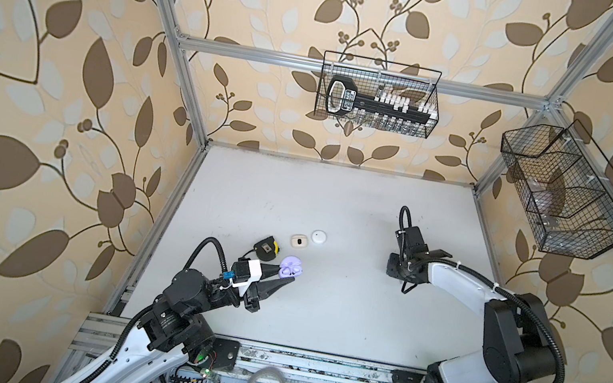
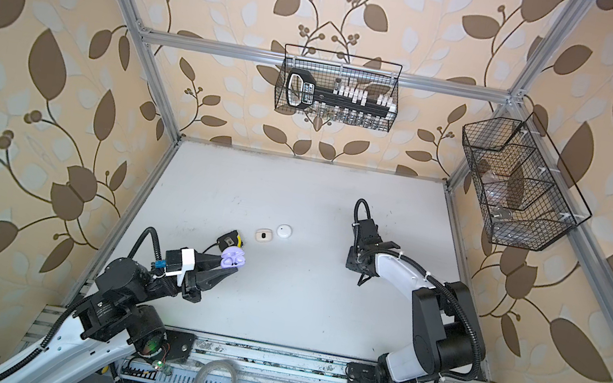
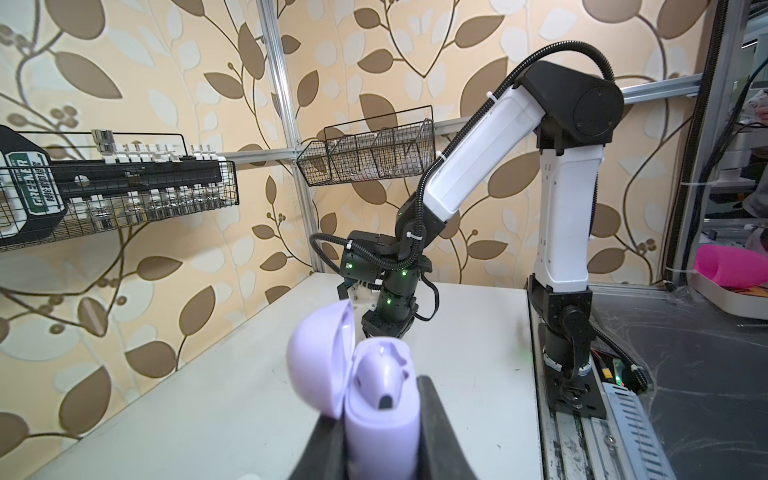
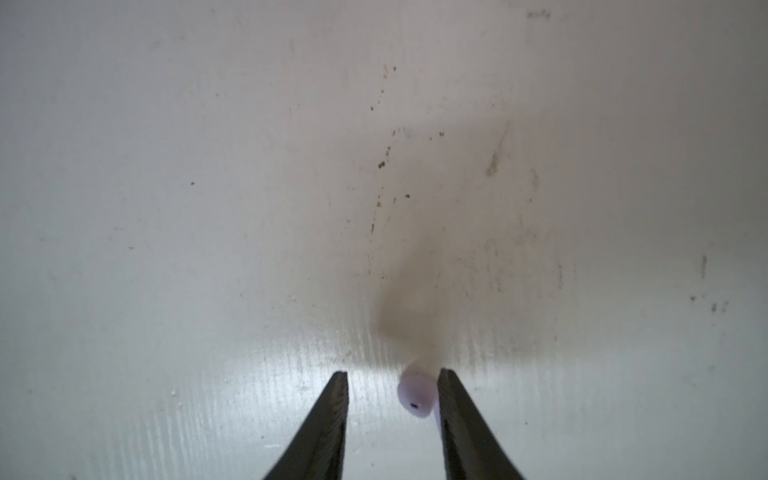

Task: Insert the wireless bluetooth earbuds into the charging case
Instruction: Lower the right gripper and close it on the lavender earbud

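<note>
The left end effector (image 1: 287,275) clamps the open lavender case (image 3: 374,411); the right end effector (image 4: 392,374) stands apart over the desk (image 4: 187,187), a lavender earbud (image 4: 415,395) between its jaws, against one

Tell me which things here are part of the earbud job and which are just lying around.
In use: lavender charging case, lid open, in the left gripper; lavender earbud at the open right gripper.
Lying about: tape measure, cream case, round white case, socket set in the wall basket.
</note>
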Tool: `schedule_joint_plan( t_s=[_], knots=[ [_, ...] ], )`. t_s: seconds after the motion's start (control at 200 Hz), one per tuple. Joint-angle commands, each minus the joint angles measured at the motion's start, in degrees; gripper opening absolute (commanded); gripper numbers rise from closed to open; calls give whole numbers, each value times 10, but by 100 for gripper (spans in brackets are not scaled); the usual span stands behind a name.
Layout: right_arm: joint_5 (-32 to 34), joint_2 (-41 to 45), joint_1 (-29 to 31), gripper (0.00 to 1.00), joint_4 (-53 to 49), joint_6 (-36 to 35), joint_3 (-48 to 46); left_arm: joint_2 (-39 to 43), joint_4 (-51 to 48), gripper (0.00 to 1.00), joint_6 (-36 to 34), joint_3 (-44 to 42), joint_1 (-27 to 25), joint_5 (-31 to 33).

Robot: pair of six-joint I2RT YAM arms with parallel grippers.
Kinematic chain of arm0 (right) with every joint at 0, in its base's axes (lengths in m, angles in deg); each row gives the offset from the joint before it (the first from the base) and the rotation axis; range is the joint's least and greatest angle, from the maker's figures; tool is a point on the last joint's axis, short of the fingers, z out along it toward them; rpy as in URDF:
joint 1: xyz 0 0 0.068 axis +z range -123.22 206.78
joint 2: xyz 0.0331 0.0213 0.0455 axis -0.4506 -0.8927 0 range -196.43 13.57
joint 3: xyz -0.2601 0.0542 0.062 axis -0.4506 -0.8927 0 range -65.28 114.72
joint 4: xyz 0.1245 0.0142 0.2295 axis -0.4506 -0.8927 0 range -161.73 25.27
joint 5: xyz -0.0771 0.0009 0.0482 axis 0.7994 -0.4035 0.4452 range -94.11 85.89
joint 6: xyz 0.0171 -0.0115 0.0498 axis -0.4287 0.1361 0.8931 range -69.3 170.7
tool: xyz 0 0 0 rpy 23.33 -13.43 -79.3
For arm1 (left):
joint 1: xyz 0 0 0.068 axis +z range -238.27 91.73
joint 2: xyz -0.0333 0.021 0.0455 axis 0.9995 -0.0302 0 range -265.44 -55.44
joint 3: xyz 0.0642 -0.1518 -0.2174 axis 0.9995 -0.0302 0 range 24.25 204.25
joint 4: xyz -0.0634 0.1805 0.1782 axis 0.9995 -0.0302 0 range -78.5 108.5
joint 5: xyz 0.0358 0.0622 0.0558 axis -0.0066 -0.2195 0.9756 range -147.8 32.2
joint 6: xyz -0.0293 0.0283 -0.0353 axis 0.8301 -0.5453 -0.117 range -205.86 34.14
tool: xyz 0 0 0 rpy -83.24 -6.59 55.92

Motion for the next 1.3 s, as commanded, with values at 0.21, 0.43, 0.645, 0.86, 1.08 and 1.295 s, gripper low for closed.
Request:
schedule_joint_plan(
  t_s=[0.21,0.43,0.645,0.86,1.08,1.295],
  knots=[
    [-3,-36,-10,42,-76,-56,28,6,5,0,-5,21,-4,1],
    [2,-58,-20,41,-85,-68,28,12,1,0,-4,21,-4,2],
    [5,-60,-26,33,-79,-70,26,11,2,0,-4,21,-4,3],
    [-3,-64,-27,29,-74,-69,22,13,0,0,-4,21,-4,4],
    [-6,-62,-27,23,-69,-66,15,13,0,0,-5,21,-4,4],
    [-7,-55,-27,17,-61,-61,9,9,1,0,-5,21,-4,1]
  ],
)
